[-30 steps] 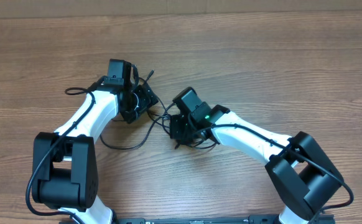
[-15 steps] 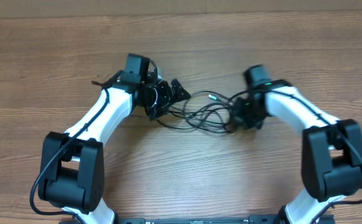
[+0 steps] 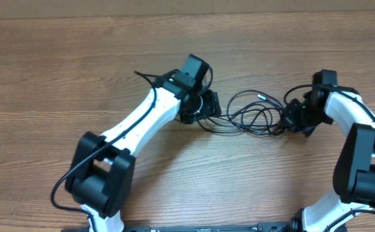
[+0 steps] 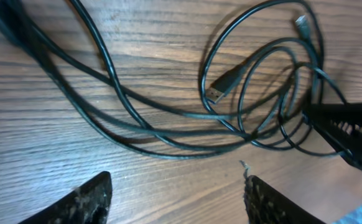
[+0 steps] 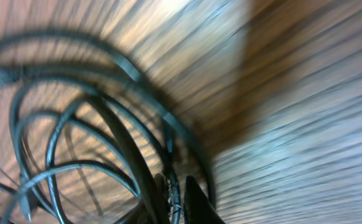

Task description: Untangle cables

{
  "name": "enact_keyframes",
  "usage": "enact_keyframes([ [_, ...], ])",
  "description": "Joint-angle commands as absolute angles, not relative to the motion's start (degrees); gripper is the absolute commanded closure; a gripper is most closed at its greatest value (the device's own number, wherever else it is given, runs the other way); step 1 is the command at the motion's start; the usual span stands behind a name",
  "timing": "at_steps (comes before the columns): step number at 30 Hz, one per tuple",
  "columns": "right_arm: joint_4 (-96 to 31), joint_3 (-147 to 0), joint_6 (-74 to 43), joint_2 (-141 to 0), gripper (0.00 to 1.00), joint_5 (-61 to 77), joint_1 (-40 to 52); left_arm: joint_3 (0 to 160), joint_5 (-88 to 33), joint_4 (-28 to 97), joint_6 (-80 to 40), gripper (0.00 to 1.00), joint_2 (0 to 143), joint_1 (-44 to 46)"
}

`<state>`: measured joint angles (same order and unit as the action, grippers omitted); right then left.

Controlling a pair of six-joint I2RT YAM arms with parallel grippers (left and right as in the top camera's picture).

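The cables (image 3: 252,116) lie in a loose knot of overlapping loops on the table (image 3: 78,64), between the two arms, with long strands trailing off toward the left arm. The left gripper (image 4: 175,186) hovers just above those strands with its fingers spread and nothing between them. The right gripper (image 3: 296,117) is pressed together at the right edge of the knot. Its own view is badly blurred, but it seems to pinch one strand where several loops cross. The step in hand looks like pulling the knot apart from both ends. To do that well, the left gripper should come down on a single strand, not two lying side by side, and close well away from the crossing loops. Both arms should then draw apart slowly and low to the table, so that the loops slide open and do not cinch tight. The free plug (image 4: 217,86) lies inside a loop and could snag there. No container shows in any view; the cables rest on bare wood.
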<state>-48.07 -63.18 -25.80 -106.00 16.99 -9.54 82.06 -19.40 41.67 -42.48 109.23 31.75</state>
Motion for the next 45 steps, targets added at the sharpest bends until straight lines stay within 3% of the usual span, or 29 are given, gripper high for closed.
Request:
enact_keyframes([
  [1, -47.86, -62.67, -23.90, -106.00, 0.92, 18.13, -6.31, 82.65, -17.58, 41.12, -45.52, 0.31, 113.19, 32.80],
  [4, -47.64, -62.63, -23.90, -106.00, 0.92, 18.33, -3.60, 82.65, -16.40, 40.58, -47.00, 0.31, 114.87, 32.69],
  [8, -47.03, -62.63, -23.90, -106.00, 0.91, 18.31, 0.49, 82.65, -14.31, 38.41, -47.86, 0.59, 115.96, 32.27],
  [14, -46.54, -62.63, -23.90, -106.00, 0.91, 18.33, 3.73, 82.65, -7.27, 39.18, -47.81, 0.62, 115.96, 32.36],
  [16, -46.57, -62.63, -23.38, -106.00, 0.91, 18.39, 4.58, 82.65, -7.25, 38.96, -47.83, 0.73, 115.96, 32.36],
  [17, -46.89, -62.74, -19.92, -106.00, 0.92, 20.93, 4.97, 82.65, -7.31, 38.61, -47.83, 0.96, 115.96, 32.34],
  [21, -63.07, -74.15, -8.36, -105.97, 0.78, 29.39, 4.60, 83.96, -17.58, 34.87, -39.09, 0.96, 114.50, 31.05],
  [23, -65.32, -77.36, -8.51, -105.97, 0.77, 29.56, 4.60, 85.91, -19.57, 35.55, -38.52, 0.96, 113.45, 30.09],
  [24, -65.04, -77.65, -8.80, -105.97, 0.72, 29.74, 4.78, 86.80, -20.58, 35.97, -38.52, 0.96, 112.99, 29.61],
  [26, -64.84, -77.58, -8.91, -106.00, 0.39, 29.74, 4.93, 87.94, -23.35, 36.51, -38.50, 0.96, 112.57, 28.86],
  [27, -64.82, -77.58, -8.93, -106.00, 0.26, 29.74, 5.21, 88.29, -24.82, 36.86, -38.50, 0.96, 112.57, 28.45],
  [28, -64.79, -77.56, -8.93, -106.00, 0.21, 29.74, 5.48, 88.29, -25.12, 37.26, -38.52, 0.96, 112.57, 28.25],
  [30, -64.36, -77.54, -9.76, -106.00, 0.20, 29.71, 5.93, 88.27, -23.24, 40.75, -38.54, 0.92, 112.60, 28.21],
  [33, -63.20, -77.49, -11.51, -106.00, 0.19, 32.14, 5.98, 88.05, -18.61, 45.01, -38.54, 0.54, 112.84, 29.80],
  [35, -63.57, -77.32, -7.75, -106.00, 0.19, 41.10, 6.00, 87.48, -18.63, 44.99, -38.54, 0.44, 112.86, 31.05],
  [37, -63.26, -77.34, -1.45, -106.00, 0.18, 49.74, 5.21, 87.46, -19.16, 45.01, -38.54, 0.43, 112.88, 31.53],
  [45, -58.94, -77.21, -6.85, -106.00, 0.13, 48.62, -12.32, 87.46, -28.53, 40.23, -34.87, 0.38, 112.90, 34.44],
])
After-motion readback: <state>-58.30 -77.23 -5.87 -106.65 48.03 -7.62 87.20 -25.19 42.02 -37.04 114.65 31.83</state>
